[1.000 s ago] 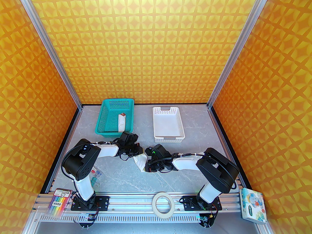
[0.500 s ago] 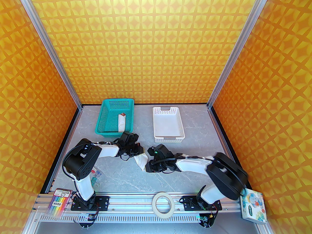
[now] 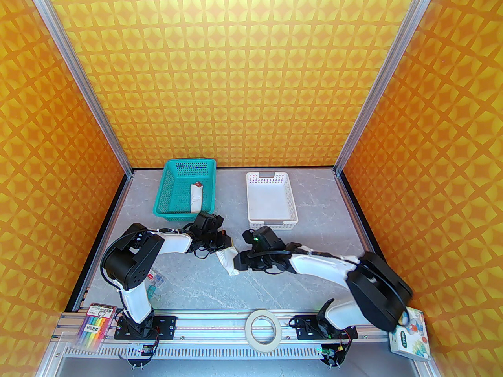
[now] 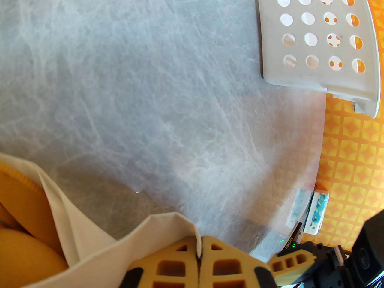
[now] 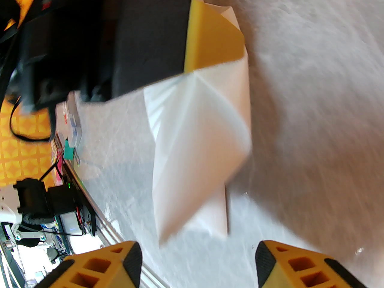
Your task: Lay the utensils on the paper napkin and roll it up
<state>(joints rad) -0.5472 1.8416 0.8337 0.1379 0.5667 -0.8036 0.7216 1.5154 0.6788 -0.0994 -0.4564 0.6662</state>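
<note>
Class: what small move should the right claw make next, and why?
Probably ease the right claw forward and close it on the napkin at its loose end: its jaws stand open just short of the paper, while the left claw is shut on the other end.

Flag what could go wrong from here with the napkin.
Left gripper pinches only an edge of the white folded paper napkin; a tug may tear it or slip off.
Right gripper is open, so the loose folds could unfurl; the grippers sit close and might bump.
</note>
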